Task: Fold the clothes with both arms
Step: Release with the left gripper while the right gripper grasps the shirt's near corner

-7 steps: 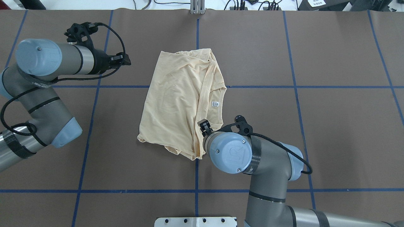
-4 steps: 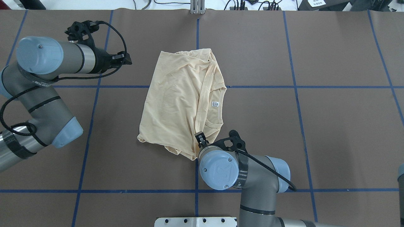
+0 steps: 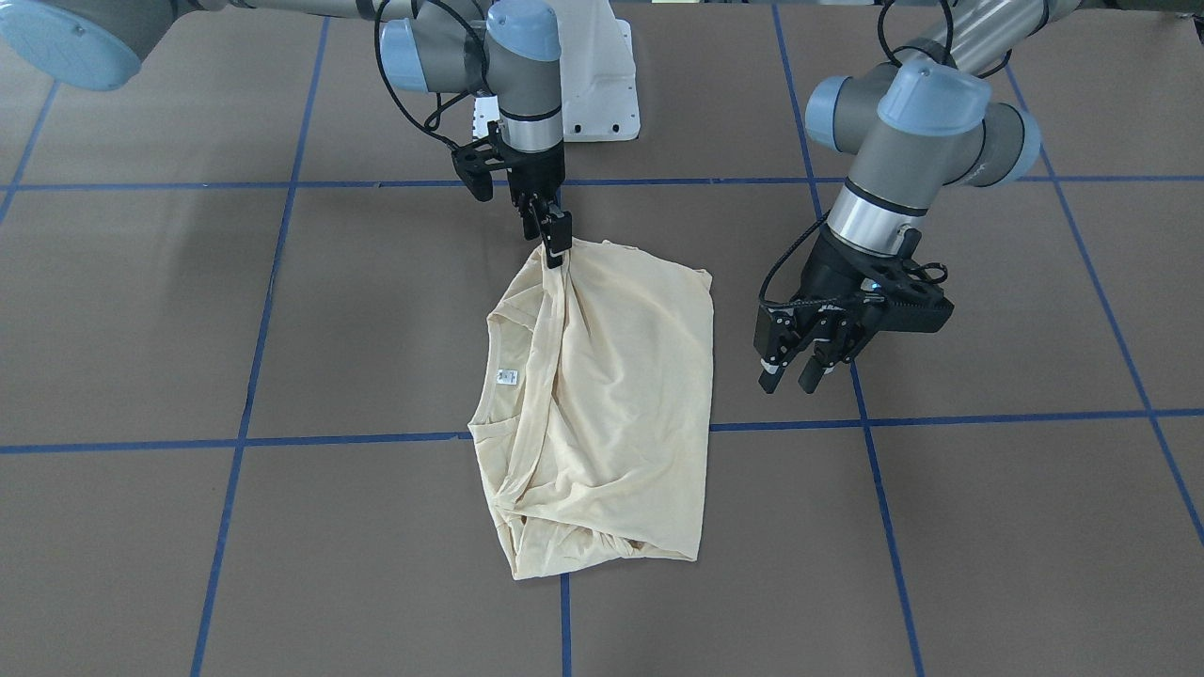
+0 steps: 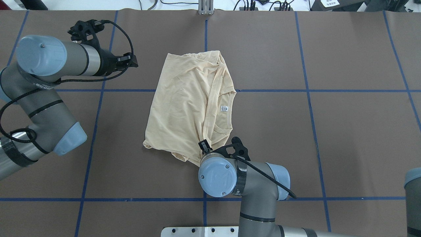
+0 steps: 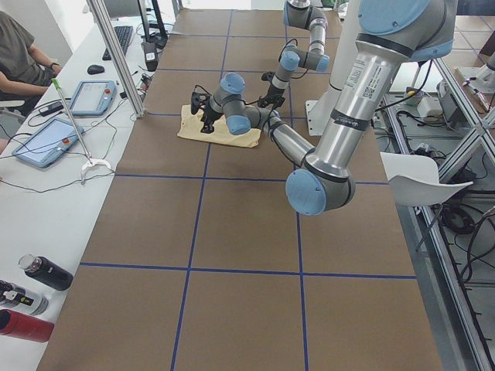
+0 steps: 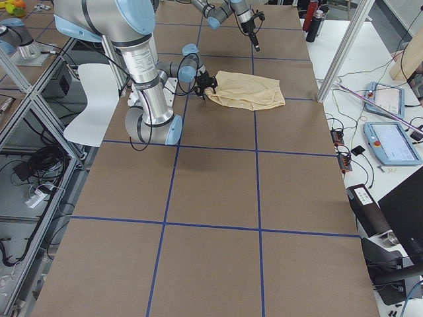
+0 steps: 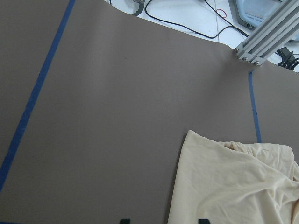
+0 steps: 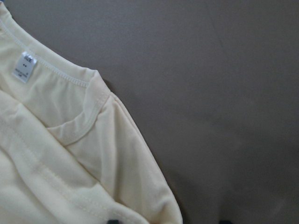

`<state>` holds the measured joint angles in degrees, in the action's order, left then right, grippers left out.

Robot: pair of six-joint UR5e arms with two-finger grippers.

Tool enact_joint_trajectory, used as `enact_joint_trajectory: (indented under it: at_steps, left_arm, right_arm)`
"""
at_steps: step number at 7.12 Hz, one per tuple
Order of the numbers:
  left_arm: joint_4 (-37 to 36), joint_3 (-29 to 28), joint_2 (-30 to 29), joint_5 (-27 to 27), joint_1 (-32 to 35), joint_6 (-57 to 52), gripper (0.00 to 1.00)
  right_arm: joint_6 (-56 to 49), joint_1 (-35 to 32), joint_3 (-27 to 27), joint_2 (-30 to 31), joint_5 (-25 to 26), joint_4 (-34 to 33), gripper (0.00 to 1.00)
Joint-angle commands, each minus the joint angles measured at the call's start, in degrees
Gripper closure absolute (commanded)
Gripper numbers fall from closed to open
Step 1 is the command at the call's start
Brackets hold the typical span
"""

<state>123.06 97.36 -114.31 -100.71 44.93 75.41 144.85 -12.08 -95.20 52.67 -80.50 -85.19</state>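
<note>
The cream shirt (image 3: 611,395) lies folded mid-frame on the brown bench (image 3: 282,329). The right end effector (image 3: 557,246), released, sits at the shirt's upper corner. The left end effector (image 3: 795,376) hovers released to the shirt's right.

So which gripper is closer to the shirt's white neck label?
Right. The right gripper is over the robot-side edge of the shirt, near the neck label; the left gripper hovers off to one side.
</note>
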Motion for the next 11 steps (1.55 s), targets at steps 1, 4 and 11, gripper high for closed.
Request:
enact_joint_trajectory:
  at_steps: [1,4,11]
  left_arm:
    - [-0.3,0.2,-0.1,0.0,-0.1,0.1,0.42]
    - [-0.3,0.1,0.0,0.0,-0.2,0.9,0.42]
    - [-2.7,8.2,0.6,-4.3,-6.8,23.6,0.34]
  right_arm:
    - [0.0,0.0,0.0,-0.3,-0.1,-0.2,0.61]
    - [-0.4,0.0,-0.5,-0.2,-0.4,-0.2,1.0]
    - [-1.0,-0.8,-13.6,8.1,-2.9,-5.0,1.0]
